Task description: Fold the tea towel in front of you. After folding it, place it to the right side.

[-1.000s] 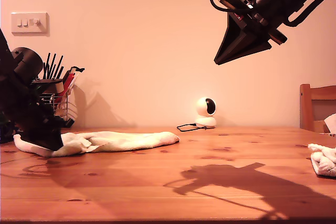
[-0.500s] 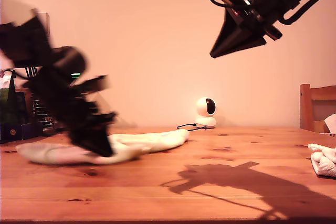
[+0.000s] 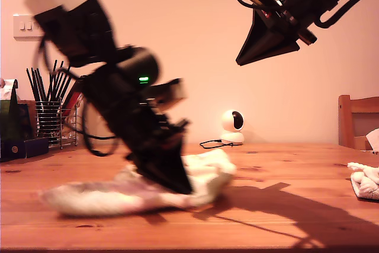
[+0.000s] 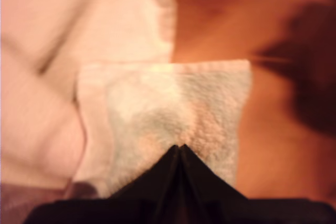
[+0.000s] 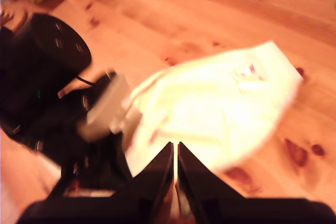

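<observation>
On the wooden surface (image 3: 284, 170), towards the exterior view's left, lies a white towel (image 3: 112, 197), bunched and partly doubled over. First pincer (image 3: 177, 185) down on it, closed on a towel corner (image 4: 173, 114). Second pincer (image 3: 246, 57) high at the exterior view's upper right, tips pressed together with nothing between, well clear of the cloth.

Both arms are matte black with wedge-shaped grippers; my first gripper (image 3: 177, 182) carries a green light and a looping black cable.
</observation>
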`<control>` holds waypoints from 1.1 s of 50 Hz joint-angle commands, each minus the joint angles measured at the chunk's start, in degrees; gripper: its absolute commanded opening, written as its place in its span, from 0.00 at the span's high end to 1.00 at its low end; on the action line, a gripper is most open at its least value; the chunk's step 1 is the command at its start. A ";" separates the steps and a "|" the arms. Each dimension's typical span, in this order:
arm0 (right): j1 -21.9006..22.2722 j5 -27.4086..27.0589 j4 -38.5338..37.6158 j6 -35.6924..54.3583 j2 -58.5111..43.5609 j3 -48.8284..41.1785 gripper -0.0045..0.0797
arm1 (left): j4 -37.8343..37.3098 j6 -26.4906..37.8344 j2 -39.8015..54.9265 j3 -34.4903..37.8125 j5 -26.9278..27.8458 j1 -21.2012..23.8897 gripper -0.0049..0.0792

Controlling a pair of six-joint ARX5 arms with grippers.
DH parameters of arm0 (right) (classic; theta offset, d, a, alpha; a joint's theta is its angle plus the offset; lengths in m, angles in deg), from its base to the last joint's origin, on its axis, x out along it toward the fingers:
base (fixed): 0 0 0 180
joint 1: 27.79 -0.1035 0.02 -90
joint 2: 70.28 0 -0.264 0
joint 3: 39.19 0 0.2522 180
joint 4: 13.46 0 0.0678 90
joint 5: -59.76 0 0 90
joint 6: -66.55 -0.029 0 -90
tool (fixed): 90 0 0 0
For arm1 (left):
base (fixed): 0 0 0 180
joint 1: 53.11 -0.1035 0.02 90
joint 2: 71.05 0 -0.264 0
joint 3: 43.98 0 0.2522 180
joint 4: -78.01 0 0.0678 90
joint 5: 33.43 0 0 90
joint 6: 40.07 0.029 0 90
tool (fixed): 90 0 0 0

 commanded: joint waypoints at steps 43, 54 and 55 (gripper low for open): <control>-0.59 3.43 1.90 9.03 -6.36 -0.61 0.96 | -23.28 9.38 -15.04 3.39 1.73 -6.23 0.80; -0.59 3.43 2.10 9.07 -6.36 -0.61 0.96 | -26.82 11.96 -15.04 3.39 -3.76 -7.76 0.55; -0.59 3.43 2.10 9.07 -6.36 -0.61 0.96 | -26.93 11.96 -15.04 3.39 -4.61 -7.76 0.55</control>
